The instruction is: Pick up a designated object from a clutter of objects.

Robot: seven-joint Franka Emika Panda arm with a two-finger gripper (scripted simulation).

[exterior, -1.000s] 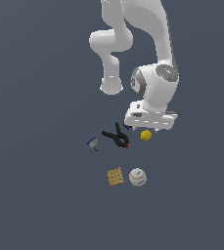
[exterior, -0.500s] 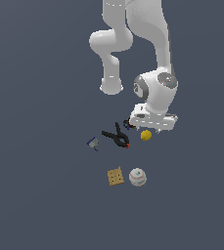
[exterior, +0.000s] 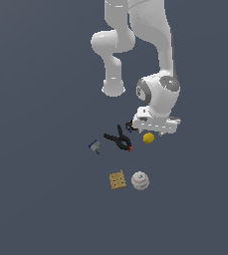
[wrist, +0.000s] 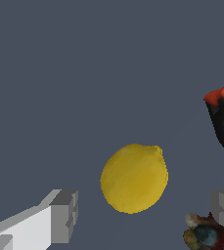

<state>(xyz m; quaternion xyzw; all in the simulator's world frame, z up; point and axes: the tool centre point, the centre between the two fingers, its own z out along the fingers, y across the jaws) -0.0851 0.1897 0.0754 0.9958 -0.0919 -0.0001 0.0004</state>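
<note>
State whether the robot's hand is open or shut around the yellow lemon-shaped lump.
Open: both fingers of the hand stand apart from the yellow lemon-shaped lump.

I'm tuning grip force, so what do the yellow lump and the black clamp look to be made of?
The yellow lump looks like a lemon, perhaps a plastic replica: matte, even yellow, faintly dimpled, with a small nub at one end. The clamp looks like hard black plastic or metal with red tips, probably soft caps; the render leaves that open.

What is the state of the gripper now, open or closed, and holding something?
Gripper: open, holding nothing; the yellow lemon-like lump lies between its fingers, apparently untouched.
</note>
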